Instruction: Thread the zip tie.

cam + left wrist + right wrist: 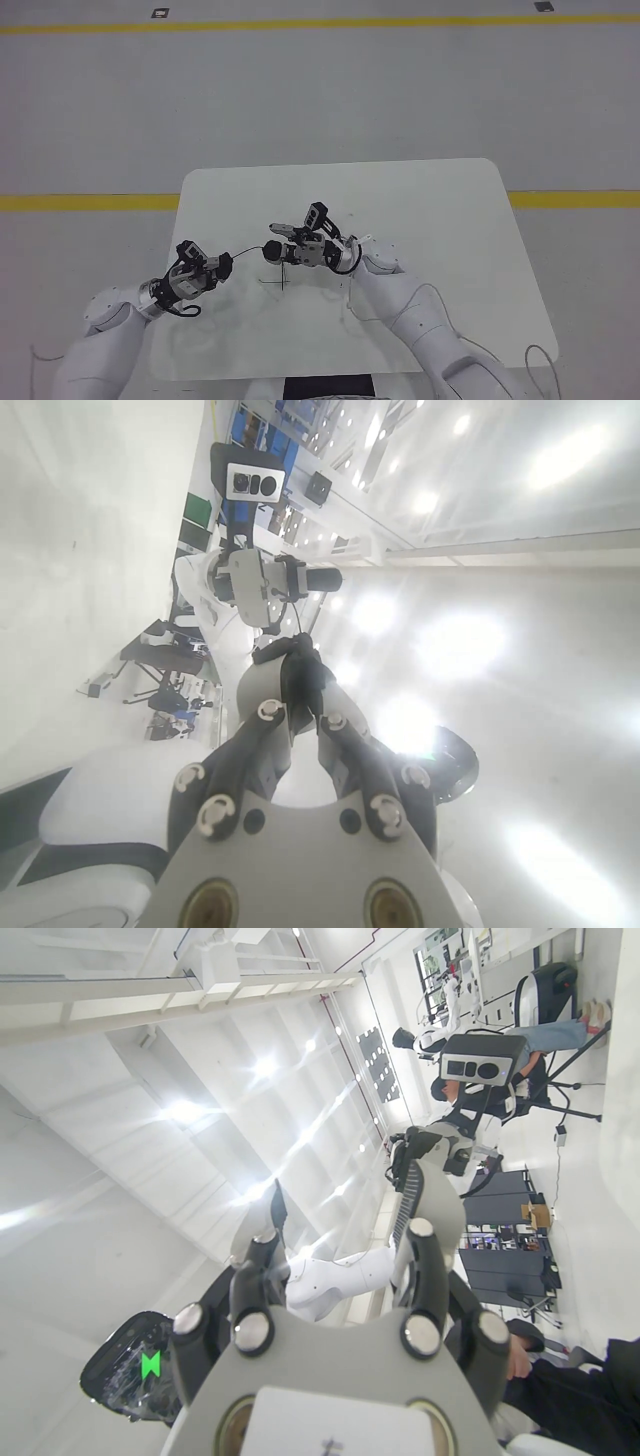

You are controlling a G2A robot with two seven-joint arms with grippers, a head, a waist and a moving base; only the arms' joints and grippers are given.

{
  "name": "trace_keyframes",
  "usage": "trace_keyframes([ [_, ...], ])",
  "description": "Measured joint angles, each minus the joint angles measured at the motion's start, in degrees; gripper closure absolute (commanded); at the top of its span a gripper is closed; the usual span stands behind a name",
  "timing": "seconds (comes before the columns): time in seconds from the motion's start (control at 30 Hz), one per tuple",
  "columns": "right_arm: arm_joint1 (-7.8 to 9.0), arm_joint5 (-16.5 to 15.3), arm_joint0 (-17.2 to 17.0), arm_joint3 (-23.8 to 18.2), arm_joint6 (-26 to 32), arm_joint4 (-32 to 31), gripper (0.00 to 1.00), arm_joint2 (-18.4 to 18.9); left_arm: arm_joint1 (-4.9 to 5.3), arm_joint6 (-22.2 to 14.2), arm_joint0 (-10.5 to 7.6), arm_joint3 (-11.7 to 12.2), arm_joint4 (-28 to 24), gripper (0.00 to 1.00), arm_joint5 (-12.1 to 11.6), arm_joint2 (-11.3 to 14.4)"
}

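Left end effector [300, 657] clamped on black zip tie [295, 617], thin strap protruding beyond fingertips.

White surface [450, 200] under both end effectors, corners rounded. Black cross mark [283, 283] on surface, just beside right end effector [273, 241], on robot's side; farther from left end effector [222, 264]. Yellow floor line [90, 202] runs behind surface, well apart from both. Second yellow line [300, 24] farther out. Dark cabinet [505, 1233], cardboard box [531, 1213] against it, far beyond right end effector.
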Motion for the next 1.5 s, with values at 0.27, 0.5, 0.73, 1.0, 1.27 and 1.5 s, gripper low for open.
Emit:
trace_keyframes([
  [0.27,-0.60,-1.1,2.1,4.3,0.2,1.0,0.87,-2.2,0.00,0.0,0.00,0.0,0.0,1.00,0.0,0.0],
  [0.5,-0.97,-1.7,3.0,6.5,0.3,1.9,0.82,-3.4,0.00,0.0,0.00,0.0,0.0,1.00,0.0,0.0],
  [0.73,-1.19,-2.5,3.7,7.7,0.7,2.6,0.91,-4.3,0.00,0.0,0.00,0.0,0.0,1.00,0.0,0.0],
  [1.0,-1.34,-3.1,4.2,8.7,0.4,2.6,1.00,-5.1,0.00,0.0,0.00,0.0,0.0,1.00,0.0,0.0],
  [1.27,-1.06,-6.2,3.7,8.3,-1.2,2.0,1.00,-5.0,-0.03,0.5,-0.02,-0.2,0.0,0.00,0.0,0.2],
  [1.5,-0.67,-8.8,3.0,6.7,-2.7,0.8,1.00,-4.9,-0.04,4.5,0.71,-2.2,-0.7,0.00,0.1,1.0],
])
